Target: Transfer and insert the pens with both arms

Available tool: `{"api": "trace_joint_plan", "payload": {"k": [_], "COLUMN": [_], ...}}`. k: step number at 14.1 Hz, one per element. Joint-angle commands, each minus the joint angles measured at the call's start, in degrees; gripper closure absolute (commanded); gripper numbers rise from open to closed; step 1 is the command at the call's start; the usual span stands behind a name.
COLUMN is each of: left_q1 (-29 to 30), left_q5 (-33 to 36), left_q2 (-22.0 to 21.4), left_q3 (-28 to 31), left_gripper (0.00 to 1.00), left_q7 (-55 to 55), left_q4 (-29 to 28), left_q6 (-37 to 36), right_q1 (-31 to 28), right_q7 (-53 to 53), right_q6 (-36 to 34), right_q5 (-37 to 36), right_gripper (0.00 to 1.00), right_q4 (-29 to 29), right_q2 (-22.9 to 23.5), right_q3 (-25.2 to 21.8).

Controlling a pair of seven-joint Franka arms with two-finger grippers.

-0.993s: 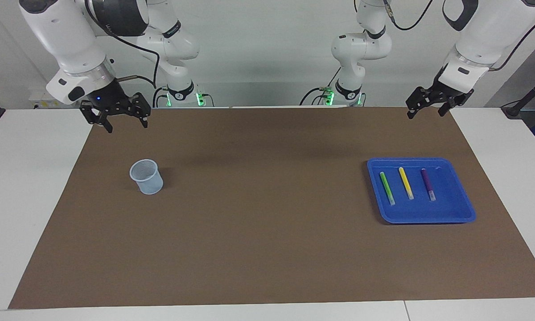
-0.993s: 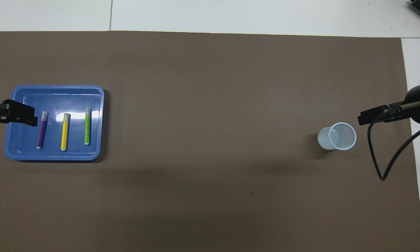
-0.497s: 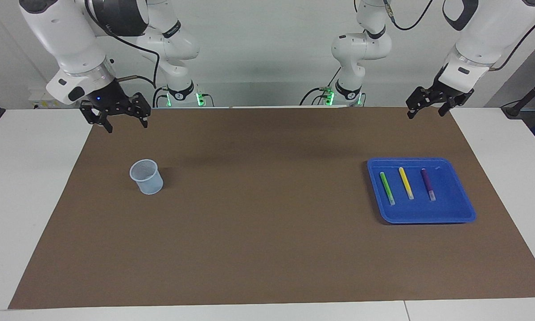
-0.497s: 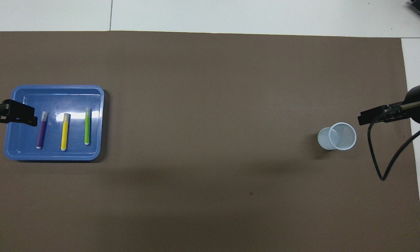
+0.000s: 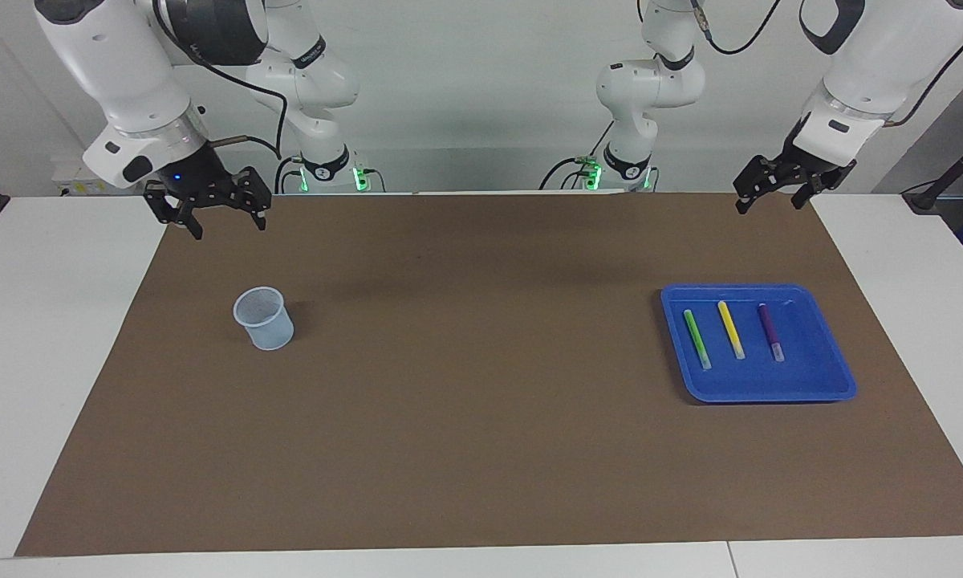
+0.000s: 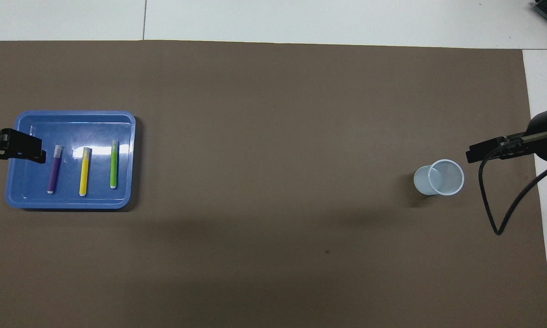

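Brown mat (image 5: 481,401) on white table (image 5: 48,337)

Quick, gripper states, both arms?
Left gripper: open, empty, raised over the mat's edge.
Right gripper: open, empty, raised over the mat's edge.

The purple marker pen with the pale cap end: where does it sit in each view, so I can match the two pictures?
Facing view: the purple marker pen lies in the blue plastic tray, at the picture's right, outermost of three pens.
Overhead view: the same pen lies in the tray at the picture's left, again outermost.
Shared landmark: the yellow marker pen, lying beside it in the middle.
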Motion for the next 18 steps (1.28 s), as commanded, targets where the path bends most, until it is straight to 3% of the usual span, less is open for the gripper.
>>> {"api": "trace_joint_plan", "payload": {"k": [1, 9, 18], "left_q1": [0.38, 1.53, 1.08], "left_q5": [-0.14, 0.04, 0.04], "left_q2": [0.32, 0.23, -0.04], "left_q3": [0.38, 0.29, 0.2], "left_gripper": [0.0, 0.0, 0.0], "left_q7": [0.18, -0.08, -0.43], "left_q4": [0.82, -2.51, -15.08], "left_q6": [0.28, 4.76, 17.75], "right_q1": [-0.03, -0.03, -0.03], "right_q7": [-0.96, -0.87, -0.96], "right_q6": [0.27, 0.27, 0.27], "right_q5": [0.68, 0.77, 0.77], "right_gripper": [0.0, 0.0, 0.0], "right_q4": [-1.17, -1.17, -1.17], "right_q2": [-1.12, -1.12, -1.12], "right_q3": [-0.18, -0.18, -0.18]}}
